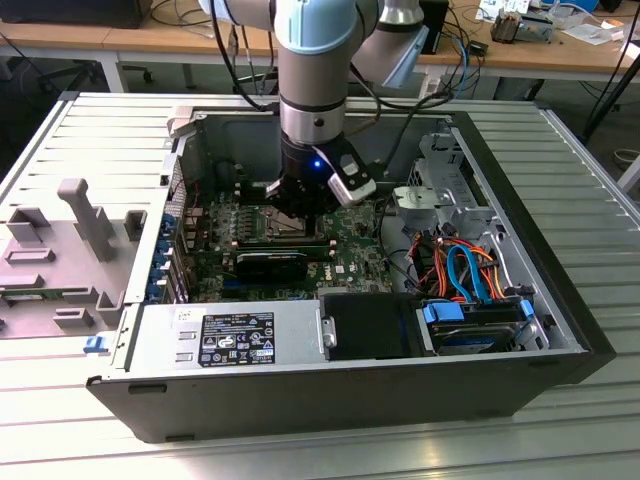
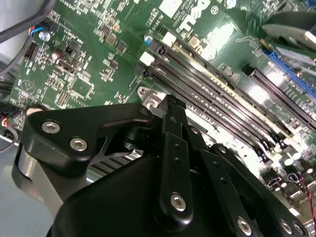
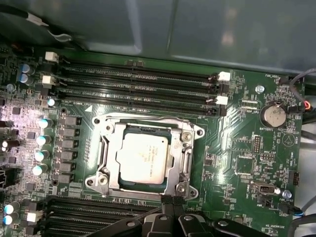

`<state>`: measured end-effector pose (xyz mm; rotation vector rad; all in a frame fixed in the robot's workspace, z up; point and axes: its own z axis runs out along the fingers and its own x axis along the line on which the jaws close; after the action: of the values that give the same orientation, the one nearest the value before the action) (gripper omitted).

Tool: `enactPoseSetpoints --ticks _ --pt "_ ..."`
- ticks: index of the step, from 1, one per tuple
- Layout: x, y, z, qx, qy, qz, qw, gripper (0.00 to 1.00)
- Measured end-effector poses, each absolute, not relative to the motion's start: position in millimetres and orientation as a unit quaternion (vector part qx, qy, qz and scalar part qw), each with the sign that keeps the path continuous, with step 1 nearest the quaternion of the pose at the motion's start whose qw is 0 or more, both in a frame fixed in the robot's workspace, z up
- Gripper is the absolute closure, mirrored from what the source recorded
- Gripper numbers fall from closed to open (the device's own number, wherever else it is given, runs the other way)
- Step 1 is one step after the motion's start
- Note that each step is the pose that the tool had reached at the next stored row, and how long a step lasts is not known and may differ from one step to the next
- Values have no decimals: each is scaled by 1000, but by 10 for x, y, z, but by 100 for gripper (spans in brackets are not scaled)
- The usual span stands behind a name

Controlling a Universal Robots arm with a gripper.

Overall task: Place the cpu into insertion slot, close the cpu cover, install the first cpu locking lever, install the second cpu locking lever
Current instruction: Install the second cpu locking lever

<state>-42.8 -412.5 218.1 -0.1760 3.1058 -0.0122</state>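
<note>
Ribbed grey metal surface (image 1: pixel 560 200) up front, wooden desks (image 1: pixel 520 55) lined up behind (cables and clutter on them), grey floor (image 1: pixel 600 110) underneath, bright even light over everything.

The cpu (image 3: pixel 143 157) has a dull, brushed silver-grey metal top; the cpu cover (image 3: pixel 183 154) around it is brighter bare metal with a soft sheen. The circuit board (image 3: pixel 237 143) is glossy green laminate, its memory slots (image 3: pixel 143 81) black plastic. The gripper (image 2: pixel 170 111) is matt black — plastic or coated metal, which cannot be told — with bright steel screws. The computer case (image 1: pixel 560 300) is grey sheet metal; the ribbed worktop (image 1: pixel 90 140) looks like matt aluminium.
</note>
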Motion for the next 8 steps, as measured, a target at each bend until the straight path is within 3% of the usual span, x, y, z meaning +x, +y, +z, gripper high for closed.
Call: enactPoseSetpoints --ticks 8 --pt "-428 -4179 2153 -57 998 -4 15 89"
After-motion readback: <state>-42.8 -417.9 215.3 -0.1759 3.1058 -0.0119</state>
